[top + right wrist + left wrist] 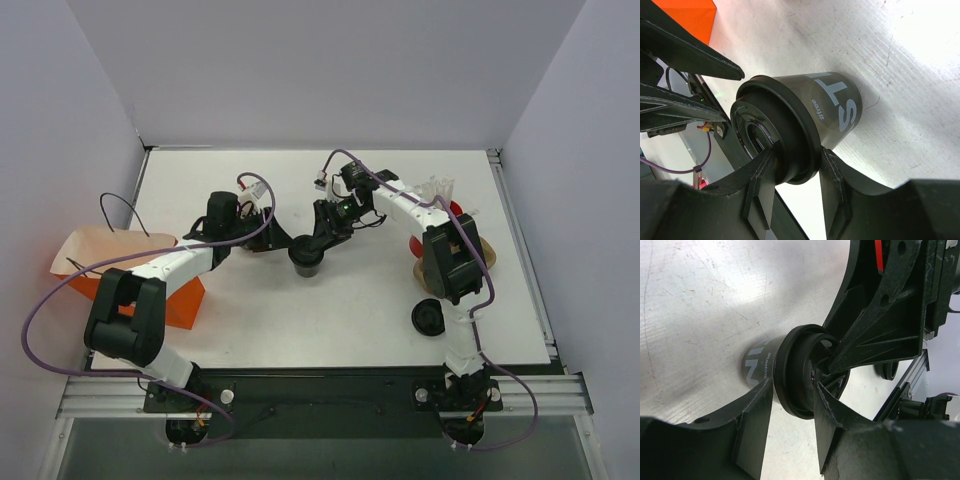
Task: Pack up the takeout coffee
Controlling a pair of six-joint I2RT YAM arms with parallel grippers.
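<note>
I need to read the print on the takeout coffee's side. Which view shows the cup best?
The right wrist view: the takeout coffee fills the frame, with its lid and the lettering on its side clear. The left wrist view shows mostly the lid and a sliver of lettering. The top view shows only a small dark shape.

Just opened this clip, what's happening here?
Both arms meet at the takeout coffee, which stands upright mid-table. The left end effector and the right end effector each straddle its black lid from opposite sides but only the right one is closed on it. The cup is not yet packed: the orange bag sits at the table's left edge. A loose black lid lies near the right arm.
</note>
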